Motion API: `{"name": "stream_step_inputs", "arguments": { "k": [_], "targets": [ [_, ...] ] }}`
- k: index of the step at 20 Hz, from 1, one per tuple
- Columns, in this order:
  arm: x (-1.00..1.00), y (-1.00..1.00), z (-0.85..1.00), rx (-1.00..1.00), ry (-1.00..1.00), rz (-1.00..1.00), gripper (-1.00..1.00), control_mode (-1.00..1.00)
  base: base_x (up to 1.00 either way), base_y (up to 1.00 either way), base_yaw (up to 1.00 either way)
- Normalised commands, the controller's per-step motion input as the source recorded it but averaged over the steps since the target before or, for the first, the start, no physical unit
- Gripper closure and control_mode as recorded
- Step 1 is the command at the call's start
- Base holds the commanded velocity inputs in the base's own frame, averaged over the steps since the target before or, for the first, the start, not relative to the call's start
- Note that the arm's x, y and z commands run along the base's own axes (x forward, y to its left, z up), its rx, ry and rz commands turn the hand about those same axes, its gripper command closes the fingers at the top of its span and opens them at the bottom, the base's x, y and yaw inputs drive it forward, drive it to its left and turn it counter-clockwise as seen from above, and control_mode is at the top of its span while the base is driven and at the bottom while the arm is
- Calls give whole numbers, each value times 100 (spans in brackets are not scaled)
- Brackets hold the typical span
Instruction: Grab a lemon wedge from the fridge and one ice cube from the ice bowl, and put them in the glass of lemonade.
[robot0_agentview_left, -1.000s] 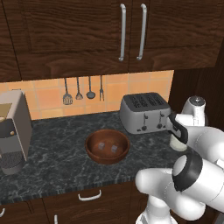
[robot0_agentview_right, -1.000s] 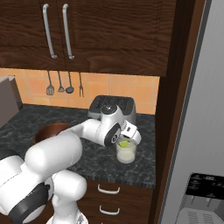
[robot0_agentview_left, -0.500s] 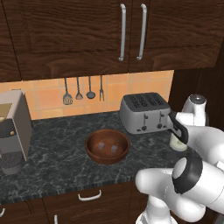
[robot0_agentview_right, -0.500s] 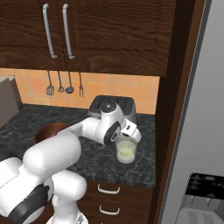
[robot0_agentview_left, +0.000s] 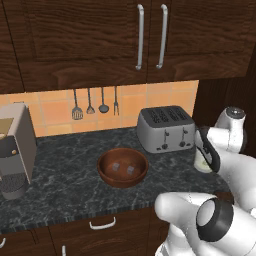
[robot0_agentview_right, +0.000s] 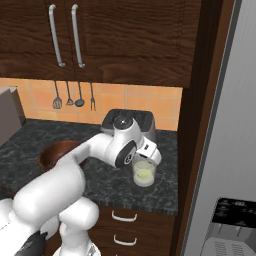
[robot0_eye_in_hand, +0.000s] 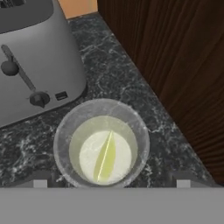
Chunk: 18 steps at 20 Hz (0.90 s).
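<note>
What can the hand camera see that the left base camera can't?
Hand view alone: the lemon wedge lying in the glass of lemonade, seen from above, and the toaster's lever and knob. Left base view alone: the ice bowl holding two ice cubes, hanging utensils, cabinet doors, and the open claw above the glass. Both: the toaster, the glass and the dark counter.
</note>
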Motion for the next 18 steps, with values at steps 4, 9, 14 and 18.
{"name": "stream_step_inputs", "arguments": {
  "k": [4, 9, 14, 18],
  "targets": [
    [-49, 22, 30, 1, -10, 4, -100, -100, 0, 0, 0],
    [-56, 57, 32, 1, -5, 21, -100, -100, 0, 0, 0],
    [0, 100, 19, 0, 11, 39, -100, -100, 0, 0, 0],
    [5, 100, 15, -1, 29, 44, -100, -100, 0, 0, 0]
  ]
}}
